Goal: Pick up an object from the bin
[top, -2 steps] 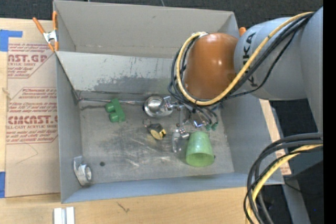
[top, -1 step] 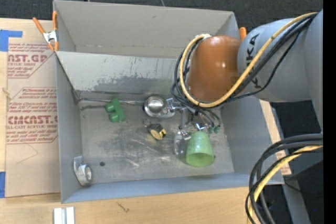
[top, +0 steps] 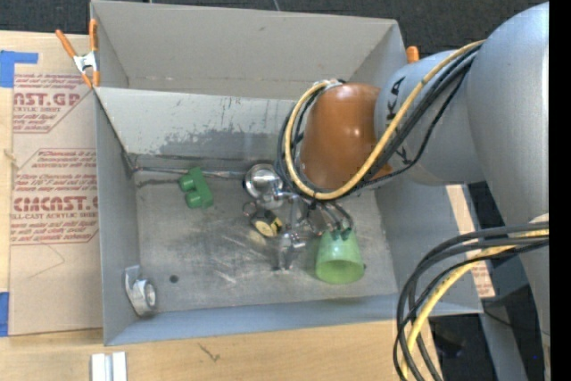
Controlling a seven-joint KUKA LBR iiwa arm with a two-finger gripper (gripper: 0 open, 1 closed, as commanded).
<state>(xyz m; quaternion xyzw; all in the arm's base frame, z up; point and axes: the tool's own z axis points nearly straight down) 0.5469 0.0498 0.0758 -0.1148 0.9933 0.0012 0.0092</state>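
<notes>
A grey caster wheel lies in the lower left corner of the bin [top: 205, 268]. A green block [top: 194, 189] sits near the back wall, left of the middle. A shiny silver ball [top: 261, 181] lies at the middle of the back edge of the floor, and a small yellowish piece [top: 265, 227] lies just below it. The claw [top: 287, 250] is low over the floor's middle, just right of the piece, with a pale green cup [top: 337, 256] close on its right, lying on its side near the front right corner. I cannot tell whether the claw is apart or together. The orange cover [top: 339, 134] and arm [top: 482, 111] reach in from the right.
</notes>
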